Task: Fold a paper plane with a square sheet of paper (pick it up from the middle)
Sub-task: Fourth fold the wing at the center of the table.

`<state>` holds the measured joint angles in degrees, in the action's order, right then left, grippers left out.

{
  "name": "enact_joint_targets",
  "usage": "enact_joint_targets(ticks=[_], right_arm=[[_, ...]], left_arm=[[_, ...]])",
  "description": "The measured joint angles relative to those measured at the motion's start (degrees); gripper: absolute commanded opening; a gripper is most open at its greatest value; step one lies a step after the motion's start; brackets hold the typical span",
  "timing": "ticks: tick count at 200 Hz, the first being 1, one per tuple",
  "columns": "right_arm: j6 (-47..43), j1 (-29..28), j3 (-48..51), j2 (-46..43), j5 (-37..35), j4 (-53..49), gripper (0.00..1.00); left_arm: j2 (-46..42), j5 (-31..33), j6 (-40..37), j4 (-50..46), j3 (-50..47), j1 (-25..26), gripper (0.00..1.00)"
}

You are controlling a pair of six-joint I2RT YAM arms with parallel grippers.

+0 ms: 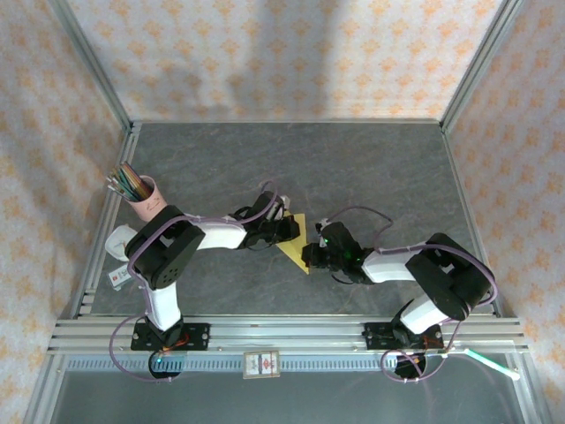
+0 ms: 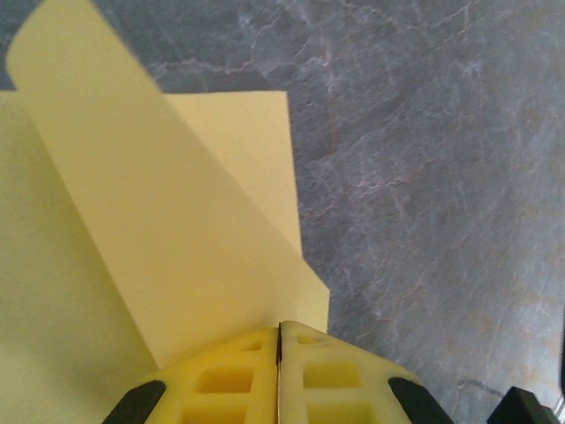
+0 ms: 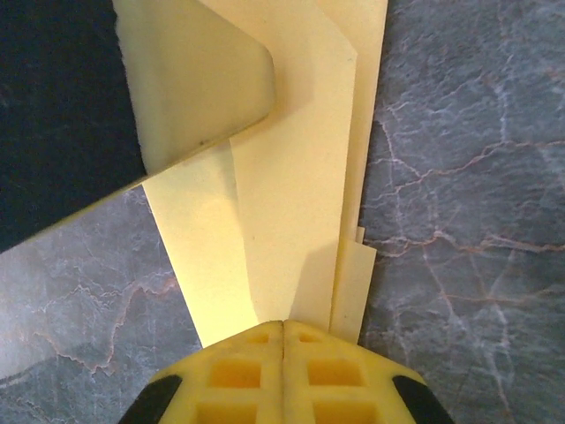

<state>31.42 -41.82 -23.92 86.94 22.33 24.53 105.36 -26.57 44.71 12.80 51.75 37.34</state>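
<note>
**Surface and room.** The counter (image 1: 371, 168) is a flat dark grey slab with pale marble-like veining. Walls (image 1: 265, 53) papered in a cream and orange floral pattern close it in on three sides. Aluminium frame rails (image 1: 291, 334) run along the near edge and up the corners.

**Materials and shapes.** The paper (image 1: 296, 250) is thin, matte and plain yellow. It lies near the counter's centre, between the two tools, folded to a triangular outline. In the right wrist view it shows as several stacked layers with stepped edges, narrowing toward the fingertips. In the left wrist view one flap curls up off the flat layer beneath it. A pink cup (image 1: 150, 201) holding coloured pencils (image 1: 128, 181) stands at the left edge. The tool fingers are yellow moulded plastic with square recesses.

**Tool state.**
- Left tool (image 1: 290, 228) (image 2: 279, 340): fingers pressed together with only a thin seam between them, pressing on the base of the raised flap.
- Right tool (image 1: 309, 256) (image 3: 283, 329): fingers fully together, pressing on the narrow end of the paper.

**Edges and free room.** The two tools sit close together, facing each other across the paper. The far half of the counter and its right side lie bare. The cup is well apart from the paper.
</note>
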Motion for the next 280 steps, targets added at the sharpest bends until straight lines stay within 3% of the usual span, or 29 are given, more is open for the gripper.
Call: enact_joint_targets(ticks=[77,140,235,254,280], right_arm=[[-0.2,0.0,-0.3,0.3,-0.1,-0.4,0.0],[-1.5,0.0,-1.6,1.2,0.0,-2.0,0.0],[-2.6,0.0,-1.7,1.2,0.0,-2.2,0.0],[-3.0,0.0,-2.5,1.2,0.2,-3.1,0.0],[-4.1,0.0,-4.3,1.3,0.3,-6.1,0.0]], left_arm=[[2.1,-0.2,-0.9,-0.3,0.3,-2.8,0.06],[3.8,-5.1,-1.8,0.1,1.4,-5.7,0.08],[5.5,-3.5,-2.7,0.4,5.2,-13.7,0.1],[0.1,-2.8,-2.1,1.4,1.3,-13.0,0.1],[-5.2,-3.0,-0.8,3.5,-1.7,-7.4,0.1]])
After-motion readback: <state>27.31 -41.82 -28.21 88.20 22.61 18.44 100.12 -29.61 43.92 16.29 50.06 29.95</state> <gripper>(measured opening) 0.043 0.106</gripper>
